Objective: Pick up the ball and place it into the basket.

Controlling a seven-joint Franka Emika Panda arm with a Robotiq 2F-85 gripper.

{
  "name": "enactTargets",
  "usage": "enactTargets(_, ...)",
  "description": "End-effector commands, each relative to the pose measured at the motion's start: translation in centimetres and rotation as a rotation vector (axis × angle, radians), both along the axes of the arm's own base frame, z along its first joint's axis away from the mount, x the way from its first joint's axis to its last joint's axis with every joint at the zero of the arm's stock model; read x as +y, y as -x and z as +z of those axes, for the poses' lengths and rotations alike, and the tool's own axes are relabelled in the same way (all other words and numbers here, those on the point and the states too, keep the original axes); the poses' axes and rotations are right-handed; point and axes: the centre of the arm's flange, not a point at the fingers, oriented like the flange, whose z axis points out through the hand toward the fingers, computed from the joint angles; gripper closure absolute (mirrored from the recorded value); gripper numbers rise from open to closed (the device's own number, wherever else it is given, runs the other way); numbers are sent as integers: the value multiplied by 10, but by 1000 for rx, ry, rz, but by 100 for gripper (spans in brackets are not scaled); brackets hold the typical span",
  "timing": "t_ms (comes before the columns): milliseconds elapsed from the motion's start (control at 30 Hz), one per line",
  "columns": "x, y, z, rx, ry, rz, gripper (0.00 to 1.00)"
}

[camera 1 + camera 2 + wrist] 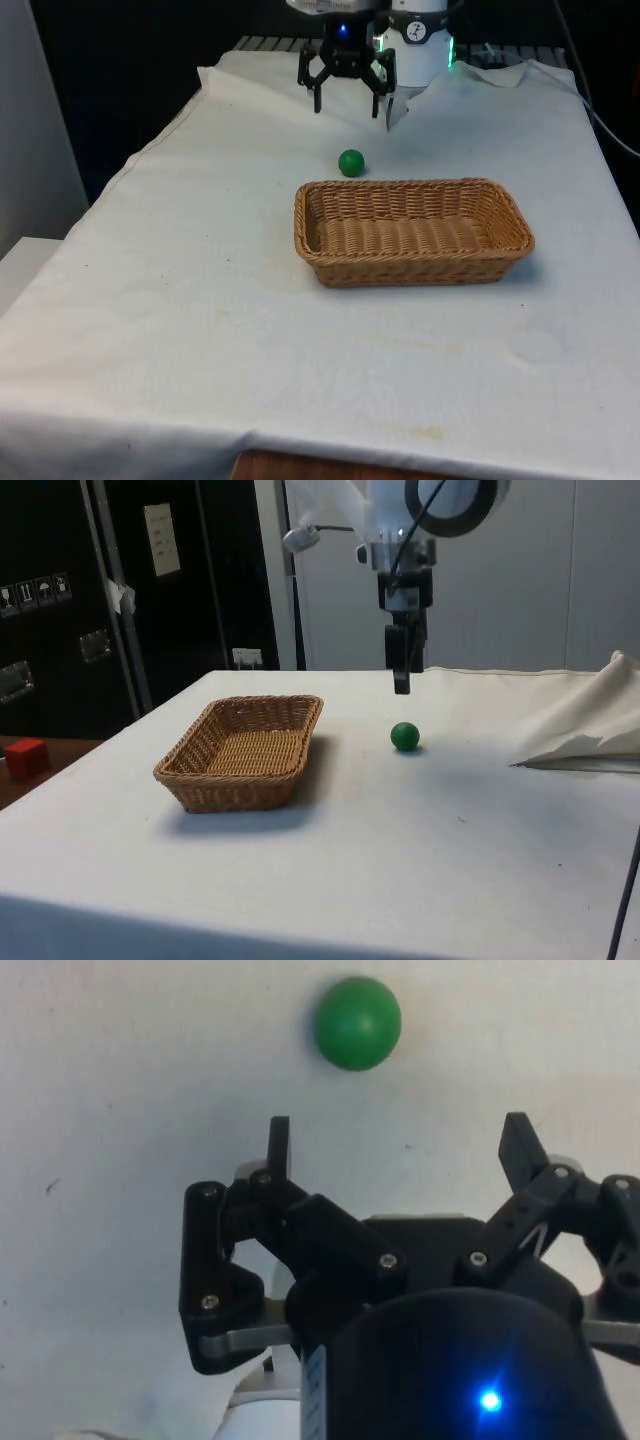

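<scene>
A small green ball (351, 162) (404, 736) (357, 1022) lies on the white cloth just behind the far long side of the wicker basket (500, 222) (300, 735). The basket is rectangular, light brown and holds nothing. My black gripper (347, 104) (401, 685) (398, 1140) hangs open above the cloth, a little farther from the basket than the ball and well above it. Nothing sits between its fingers.
A raised fold of cloth (405, 105) (580, 730) lies near the robot's base behind the gripper. In the side view a red block (26, 757) sits off the table beyond the basket. Wide bare cloth (300, 360) stretches toward the table's front edge.
</scene>
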Motion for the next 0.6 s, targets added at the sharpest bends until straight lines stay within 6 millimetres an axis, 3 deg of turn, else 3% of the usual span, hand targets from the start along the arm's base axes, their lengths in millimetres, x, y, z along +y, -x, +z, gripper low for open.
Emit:
enactTargets(0, 0, 0, -2, 1, 2, 3, 0)
enactTargets(300, 0, -7, -21, 9, 32, 25, 0)
enactTargets(567, 3, -8, -25, 2, 15, 25, 0)
